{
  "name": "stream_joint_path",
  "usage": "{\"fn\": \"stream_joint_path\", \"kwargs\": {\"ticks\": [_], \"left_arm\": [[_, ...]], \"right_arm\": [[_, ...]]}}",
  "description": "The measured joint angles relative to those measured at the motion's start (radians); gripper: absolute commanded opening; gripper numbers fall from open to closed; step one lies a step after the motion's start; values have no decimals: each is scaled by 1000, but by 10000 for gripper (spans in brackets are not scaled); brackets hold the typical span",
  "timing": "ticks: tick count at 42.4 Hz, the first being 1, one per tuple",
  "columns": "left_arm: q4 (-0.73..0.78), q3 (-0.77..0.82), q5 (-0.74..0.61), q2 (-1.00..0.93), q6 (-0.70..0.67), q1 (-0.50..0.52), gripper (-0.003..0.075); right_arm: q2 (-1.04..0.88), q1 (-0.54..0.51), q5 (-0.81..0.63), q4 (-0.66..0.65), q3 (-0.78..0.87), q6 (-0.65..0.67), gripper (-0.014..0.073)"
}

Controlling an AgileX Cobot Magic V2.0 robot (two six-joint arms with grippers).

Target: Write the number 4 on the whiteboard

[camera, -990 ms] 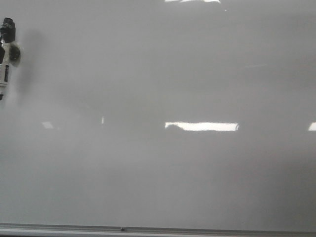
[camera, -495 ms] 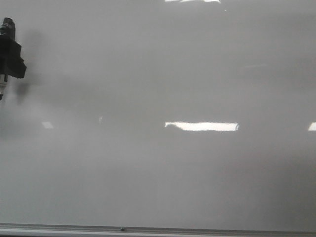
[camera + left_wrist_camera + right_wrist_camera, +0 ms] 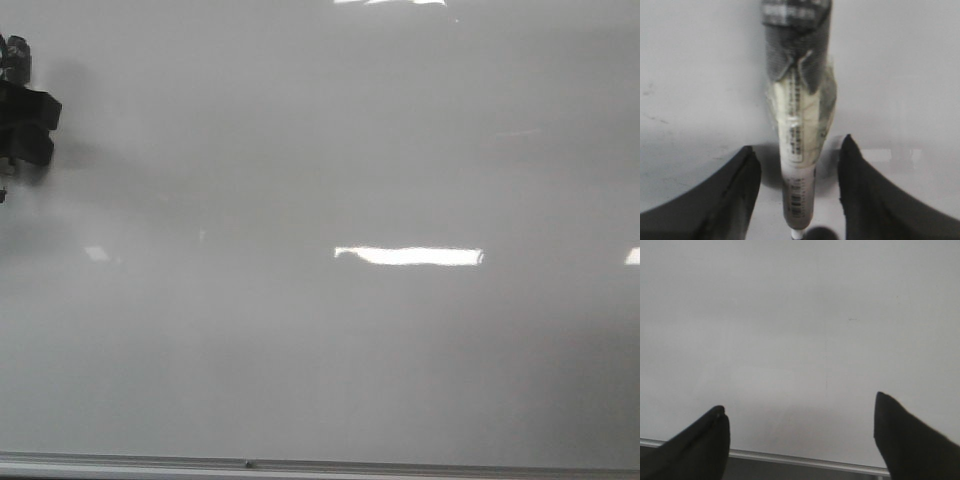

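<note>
The whiteboard fills the front view, glossy and pale grey. No number 4 is in view on it. A marker with a black cap stands upright against the board at the far left edge. My left gripper is over its body. In the left wrist view the marker lies between the two dark fingers of my left gripper, which is open with a gap on each side. My right gripper is open and empty, facing the board near its lower edge.
The thin metal-grey lower frame edge runs along the bottom of the board and also shows in the right wrist view. Bright white light reflections lie on the board. A faint thin vertical line shows on the surface.
My left gripper has come in from the left edge over the marker and now covers its white body. The board's surface is unchanged.
</note>
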Motion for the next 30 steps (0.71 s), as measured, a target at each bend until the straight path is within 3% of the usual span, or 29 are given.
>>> {"fn": "stream_joint_path", "kwargs": {"ticks": [13,22,30], "left_arm": [[0,-9,56,-5,0,0,10],[7,-86,328,-87,18,0,-20],[11,-209,640,-171,134,-19,-20]], "right_arm": [[0,0,0,0,0,0,610],[0,0,18,8,-7,0,610],[27,0,112,23,-64,-5,610]]}}
